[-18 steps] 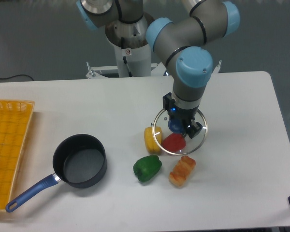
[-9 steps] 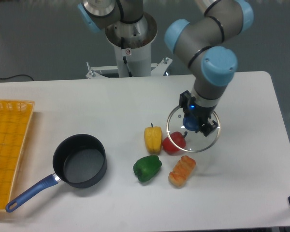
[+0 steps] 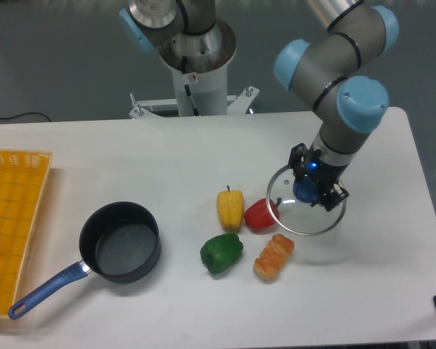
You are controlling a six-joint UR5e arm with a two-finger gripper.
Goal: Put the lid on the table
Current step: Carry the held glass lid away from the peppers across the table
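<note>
The lid (image 3: 294,217) is round clear glass with a thin silver rim and a blue knob. My gripper (image 3: 310,187) is shut on the blue knob and holds the lid level a little above the white table (image 3: 167,153), right of centre. The lid's left edge overlaps the red pepper (image 3: 258,215) in the camera view. The fingertips are mostly hidden against the knob.
A yellow pepper (image 3: 229,209), a green pepper (image 3: 221,252) and an orange food piece (image 3: 274,257) lie left of and below the lid. A black saucepan (image 3: 121,241) with a blue handle stands at the left. A yellow mesh basket (image 3: 11,218) lies at the left edge.
My gripper has carried the lid to the right, from over the red and yellow peppers to a spot mostly past the red pepper. Nothing else has moved.
</note>
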